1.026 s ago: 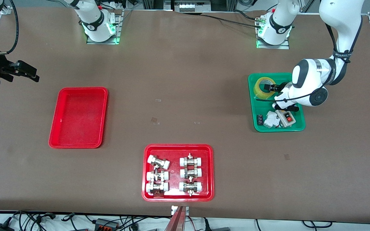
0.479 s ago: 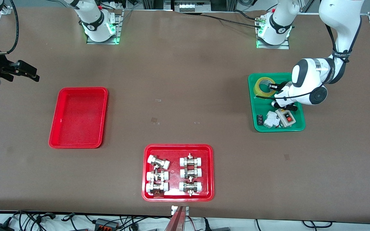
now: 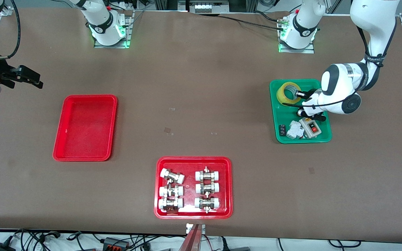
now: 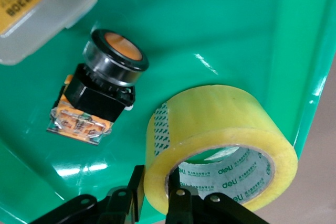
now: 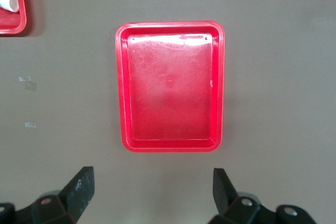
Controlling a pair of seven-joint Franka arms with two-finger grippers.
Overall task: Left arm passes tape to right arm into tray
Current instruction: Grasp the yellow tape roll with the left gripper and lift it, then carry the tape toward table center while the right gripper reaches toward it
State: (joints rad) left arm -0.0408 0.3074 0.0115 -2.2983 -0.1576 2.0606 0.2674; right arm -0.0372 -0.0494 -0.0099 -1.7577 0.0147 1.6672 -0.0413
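The left gripper point(image 3: 300, 93) pinches the wall of the tape point(image 3: 287, 92), tilted up in the green tray point(image 3: 274, 115). The right gripper point(image 3: 30, 77) waits with jaws wide apart near the red tray point(image 3: 85, 158). Grasp made; lift, handover and placing remain

The left arm point(image 3: 372, 35) bends down from its base, wrist tilted, and its left gripper point(image 3: 300, 94) is clamped on the wall of the tape roll point(image 3: 288, 92). The right arm waits raised; its right gripper point(image 5: 152, 190) hangs with its 2 fingers spread wide.
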